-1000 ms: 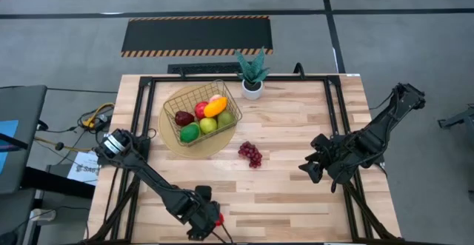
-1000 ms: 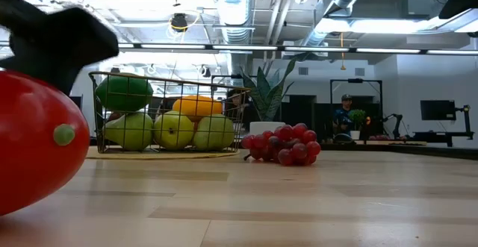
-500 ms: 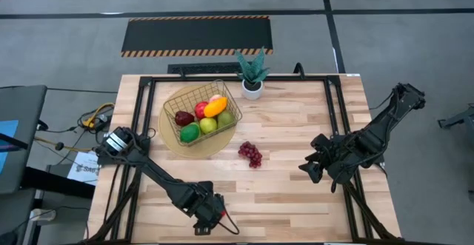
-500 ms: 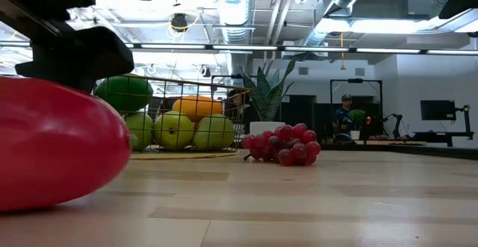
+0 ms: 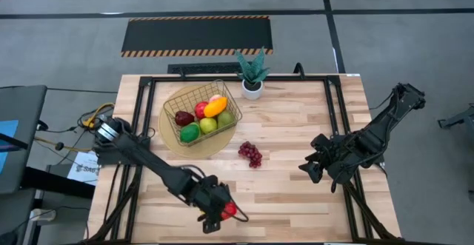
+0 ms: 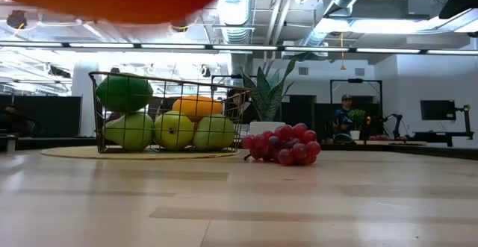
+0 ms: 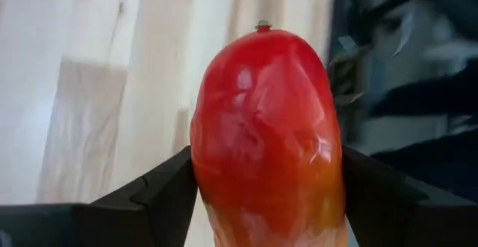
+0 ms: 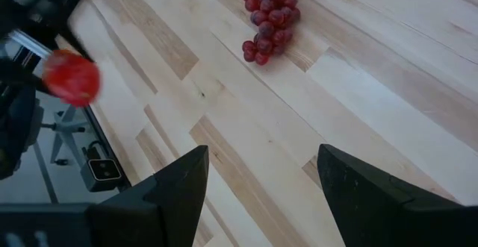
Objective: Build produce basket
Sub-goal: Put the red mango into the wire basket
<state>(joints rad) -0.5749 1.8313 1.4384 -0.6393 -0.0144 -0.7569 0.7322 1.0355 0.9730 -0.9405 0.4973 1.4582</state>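
Left gripper [image 5: 221, 215]: near table's [image 5: 296, 193] front edge, pinching one red mango [image 7: 265, 135], lifted clear of the wood.
Right gripper [image 5: 315, 167]: near right edge, fingers spread, holding nothing.
Basket [image 5: 198, 112]: back-left area, on a round mat [image 5: 174, 143]; about six fruits inside, count uncertain.
Grapes [image 5: 250, 154]: one bunch, mid-table, between the grippers.
Potted plant [image 5: 252, 73]: back edge, beside basket.
Open room: bare wood along front and right.
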